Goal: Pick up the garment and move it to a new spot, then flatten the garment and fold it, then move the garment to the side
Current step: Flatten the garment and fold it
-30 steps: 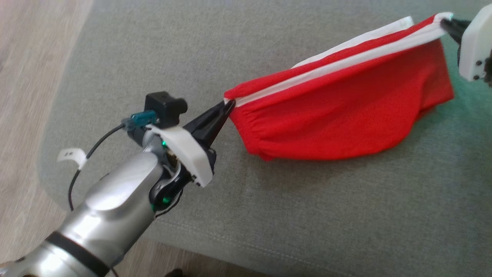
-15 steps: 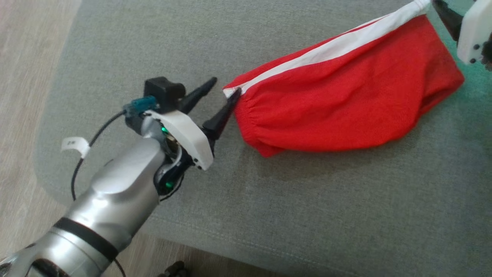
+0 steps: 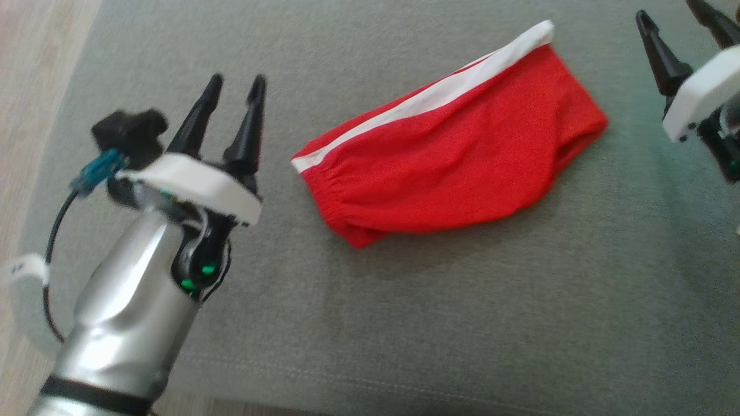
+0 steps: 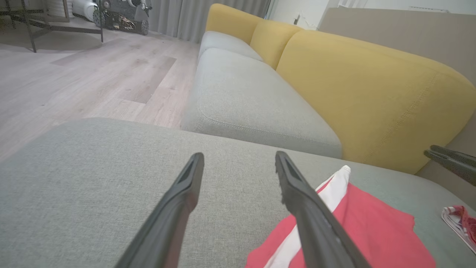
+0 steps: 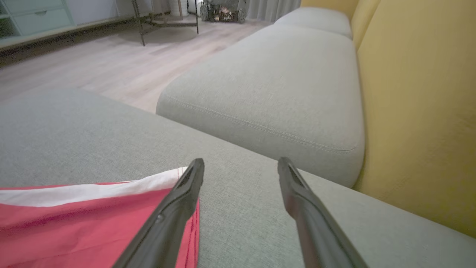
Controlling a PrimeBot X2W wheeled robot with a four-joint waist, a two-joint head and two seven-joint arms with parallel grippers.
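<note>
Now one red garment (image 3: 457,156) lies on the sofa cushion (image 3: 462,323) between the left pincer (image 3: 238,79) and right pincer (image 3: 668,8), both spread, touching neither. The left wrist view adds one striped cloth (image 4: 459,221) beyond.

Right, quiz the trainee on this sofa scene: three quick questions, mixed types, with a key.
1. True or false: the left gripper has its jaws shut on the red garment.
2. The garment lies on: A) a table, B) the grey sofa cushion, C) a shelf.
3. Fill in: the stripe along the garment's edge is ____.

Key: 1 false, its jaws stand open, clear of the cloth; 2 B; 3 white.
</note>
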